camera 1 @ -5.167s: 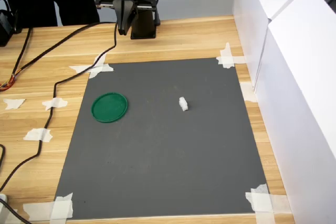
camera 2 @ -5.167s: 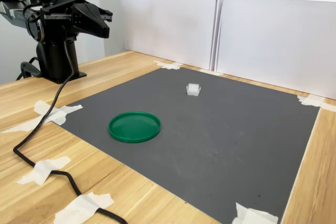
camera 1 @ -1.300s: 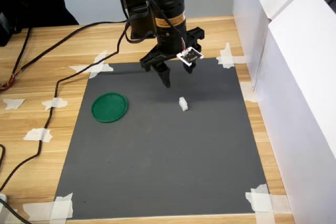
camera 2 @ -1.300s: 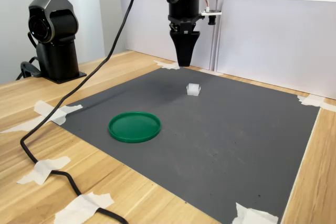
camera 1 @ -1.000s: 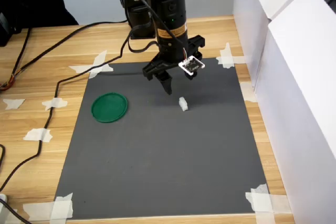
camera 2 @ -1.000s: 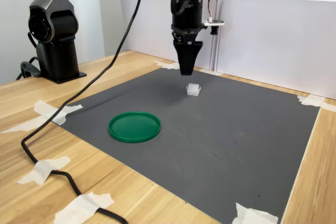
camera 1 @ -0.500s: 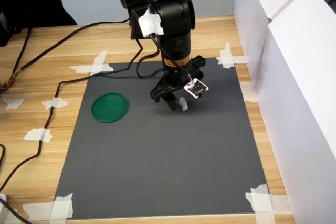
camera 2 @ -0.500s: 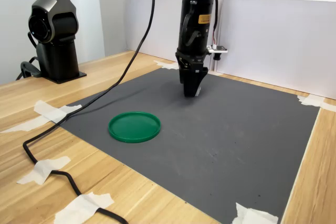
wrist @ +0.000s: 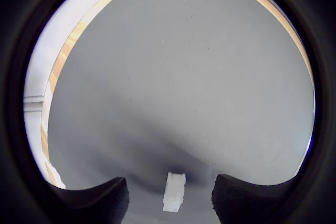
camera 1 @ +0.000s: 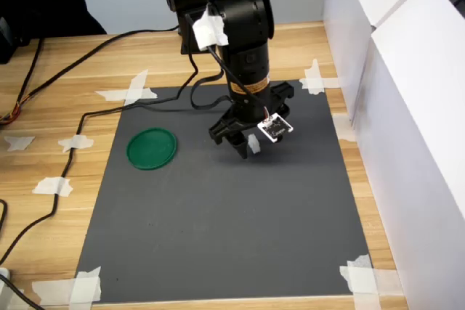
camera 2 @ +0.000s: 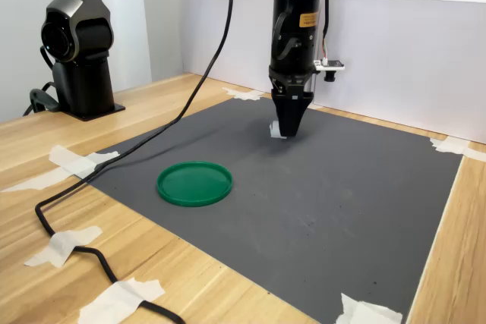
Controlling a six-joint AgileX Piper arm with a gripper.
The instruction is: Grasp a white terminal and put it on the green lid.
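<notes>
Between the spread-apart gripper (wrist: 169,199) fingers lies the white terminal (wrist: 174,191), half-hidden in the second exterior view.

The gripper (camera 1: 248,152) has been swung from beside the arm's base out over the mat (camera 1: 218,237) and lowered, so that the white terminal (wrist: 174,191) is now bracketed between its spread fingers.

Wooden bench (camera 1: 65,215) carrying a dark grey mat (camera 1: 218,230) taped at its corners; on the mat, green lid (camera 1: 152,148) at centre-left, white terminal (camera 1: 253,145) mid-frame; black cable (camera 1: 87,110) trailing at left.
</notes>
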